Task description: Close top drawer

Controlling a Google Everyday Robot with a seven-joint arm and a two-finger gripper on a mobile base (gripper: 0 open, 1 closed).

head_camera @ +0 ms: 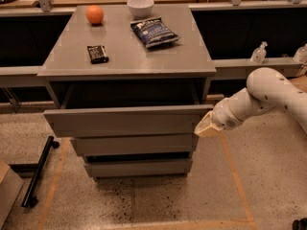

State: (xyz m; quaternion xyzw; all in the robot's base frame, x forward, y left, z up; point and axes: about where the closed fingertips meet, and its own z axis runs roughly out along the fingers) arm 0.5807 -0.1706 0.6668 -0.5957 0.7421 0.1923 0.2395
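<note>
The top drawer is a wide matte grey box with a plain front, standing partly open out of the grey cabinet. Its dark inside shows only as a narrow strip above the front panel. My gripper is at the end of the white arm, coming in from the right. It rests against the right end of the drawer's front panel.
On the cabinet top lie an orange, a white bowl, a dark chip bag and a small dark bar. Two narrower drawer fronts sit below. A black stand lies on the floor at left. Counters run behind.
</note>
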